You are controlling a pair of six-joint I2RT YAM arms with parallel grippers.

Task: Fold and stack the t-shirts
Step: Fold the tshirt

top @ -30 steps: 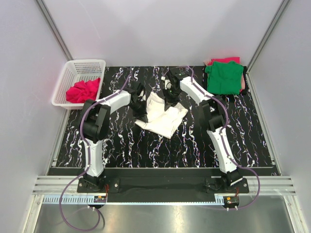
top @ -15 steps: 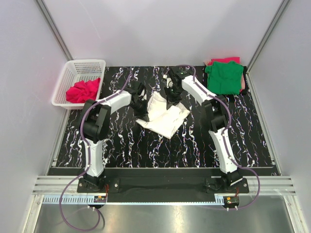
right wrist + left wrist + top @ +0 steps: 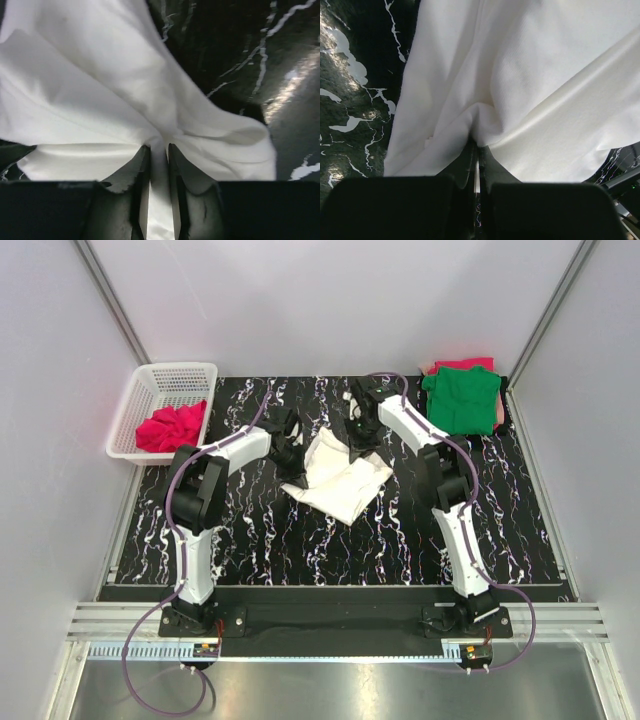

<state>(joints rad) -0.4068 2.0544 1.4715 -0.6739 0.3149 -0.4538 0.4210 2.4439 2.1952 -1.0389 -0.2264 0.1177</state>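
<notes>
Two grippers hold one garment. The white t-shirt (image 3: 340,475) lies crumpled on the black marbled worktop (image 3: 400,540), towards its middle.

Left gripper (image 3: 476,150): jaws pressed together on a gathered fold at the shirt's left side.

Right gripper (image 3: 157,150): jaws narrowly apart, pinching a ridge of cloth at the shirt's far right side.

Judgement: the opposed holds let the arms draw the fabric flat ahead of a fold.

The cloth is soft, matt cotton, creasing toward each pinch; its outline is irregular.

A green t-shirt (image 3: 462,400) lies folded square at the far right corner atop a pinkish-red t-shirt (image 3: 465,364), apparently the stack. A red garment (image 3: 170,427) sits bunched in the white lattice basket (image 3: 160,375) at the far left corner.
</notes>
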